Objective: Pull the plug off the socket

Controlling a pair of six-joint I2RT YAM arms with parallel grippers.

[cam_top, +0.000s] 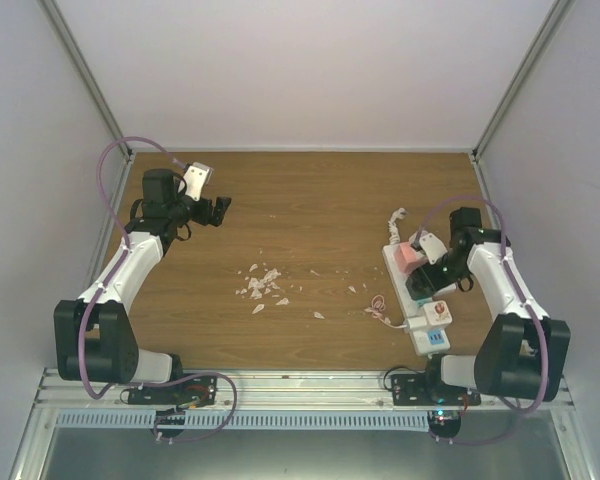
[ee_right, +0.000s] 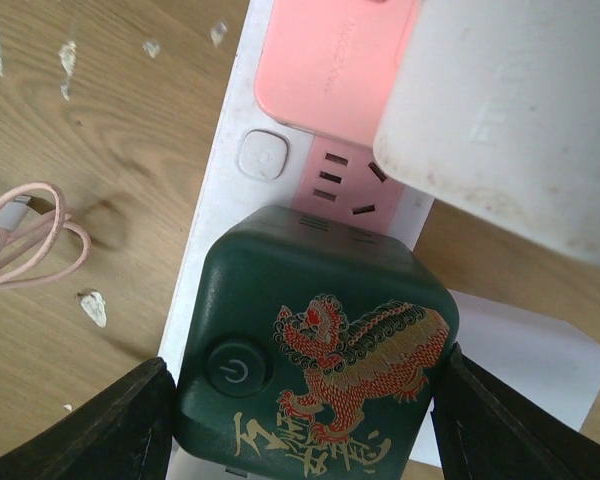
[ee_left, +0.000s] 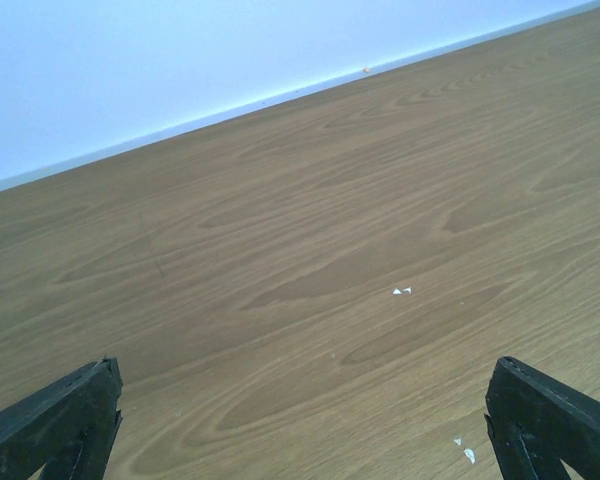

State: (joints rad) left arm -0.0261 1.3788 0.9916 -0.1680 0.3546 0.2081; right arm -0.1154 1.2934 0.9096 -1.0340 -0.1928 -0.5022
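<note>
Green plug, one only: a dark cube with a red-and-gold beast print and a power button, closest to the right wrist lens and seated on the socket. Right tool straddles it from above, one black finger against its left flank and the other against its right, clamped on the plug. Just past the plug are one bare pink outlet face and one square switch. Beyond these, one pink block and one white block sit on the same strip. One coiled pink cable lies on the surface left of the strip, joined to it. From overhead, the single socket lies at the right side of the surface, its long axis running near to far. Right arm is folded at the elbow, forearm reaching inward onto the socket. White scraps are scattered mid-surface. Left arm stretches up the left side. Left tool is well apart from the socket, fingers spread wide over bare wood, holding nothing.
</note>
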